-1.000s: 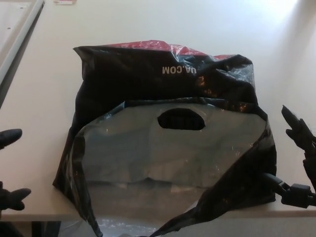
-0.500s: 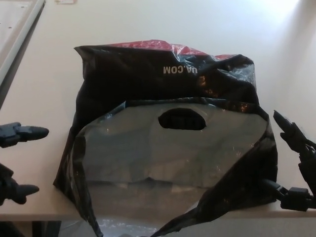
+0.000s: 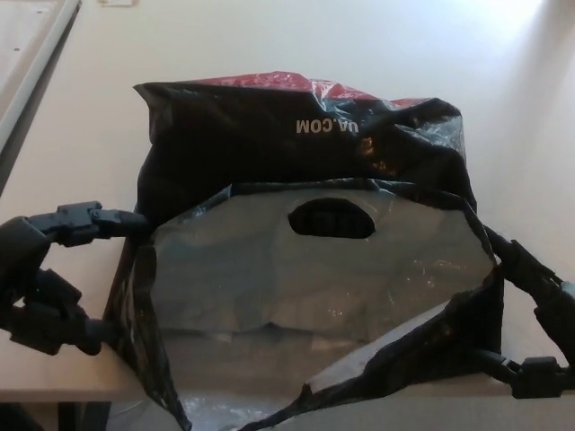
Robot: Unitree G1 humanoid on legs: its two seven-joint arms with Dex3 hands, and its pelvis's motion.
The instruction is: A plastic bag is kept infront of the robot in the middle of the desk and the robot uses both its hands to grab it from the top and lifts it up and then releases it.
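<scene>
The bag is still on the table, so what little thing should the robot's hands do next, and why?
Probably close both hands on the bag's top edge. The left hand and right hand sit open at either side of the plastic bag, fingers just reaching the plastic, but neither seems to grip it. The bag rests on the desk, so lifting must wait for a firm pinch.

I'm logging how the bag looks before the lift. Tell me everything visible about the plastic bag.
The plastic bag is glossy, crinkled black film with a red strip along its far edge and white letters reading upside down. Its near panel has an oval handle cutout. It lies slumped on the pale desk, its near edge overhanging the desk's front edge. The left hand and right hand flank it, fingers at its side edges.
</scene>
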